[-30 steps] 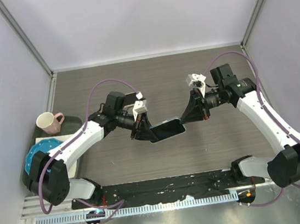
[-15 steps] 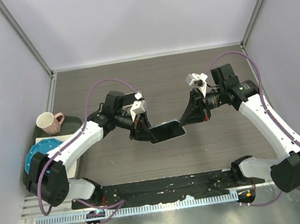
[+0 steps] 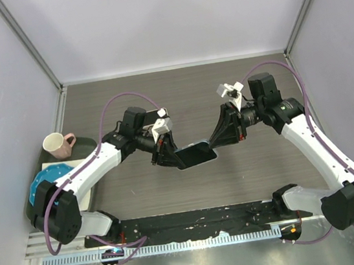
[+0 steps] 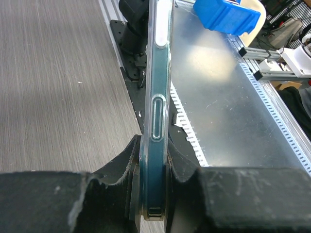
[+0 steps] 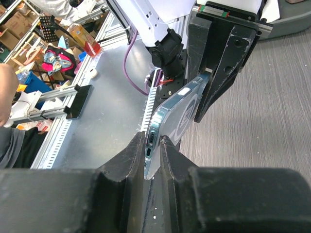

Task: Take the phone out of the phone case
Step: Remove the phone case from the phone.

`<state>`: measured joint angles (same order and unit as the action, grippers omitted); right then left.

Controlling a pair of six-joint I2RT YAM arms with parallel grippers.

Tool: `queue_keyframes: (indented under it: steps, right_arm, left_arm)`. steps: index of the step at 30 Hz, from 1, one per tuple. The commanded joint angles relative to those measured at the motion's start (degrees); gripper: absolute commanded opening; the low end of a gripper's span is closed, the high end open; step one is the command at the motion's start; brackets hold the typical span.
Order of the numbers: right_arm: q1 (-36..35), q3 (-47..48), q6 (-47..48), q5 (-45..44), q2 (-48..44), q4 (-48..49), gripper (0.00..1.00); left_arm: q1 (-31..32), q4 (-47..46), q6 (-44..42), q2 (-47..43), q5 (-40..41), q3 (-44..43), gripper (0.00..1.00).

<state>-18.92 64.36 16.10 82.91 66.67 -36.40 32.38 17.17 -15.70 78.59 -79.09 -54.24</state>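
Grey wood-grain desk lies under both arms, and the phone, seated in its clear phone case, hangs above the desk's middle, bridging the two arms. The left end effector is narrow, clamped across the thickness of the phone's left end, so the phone lies roughly flat between its fingers. The right end effector is narrow too, its fingers pressed close on either face of the phone's other end.
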Motion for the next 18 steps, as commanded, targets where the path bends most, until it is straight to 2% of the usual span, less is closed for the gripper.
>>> queue_keyframes:
  steps: [1, 13, 18]
  right_arm:
    - [-1.7, 1.2, -1.1, 1.9, -1.2, 6.1, 0.23]
    - [-1.8, 0.0, -3.2, 5.1, -1.7, 8.1, 0.18]
    - [-0.8, 0.6, -3.5, 4.3, -0.9, 9.0, 0.11]
  left_arm:
    - [1.3, -2.1, -0.6, -0.5, 0.2, -3.2, 0.0]
    - [1.3, -1.8, -0.8, -0.5, -0.2, -3.2, 0.0]
    - [1.3, -1.1, -1.0, -1.0, -1.1, -3.3, 0.0]
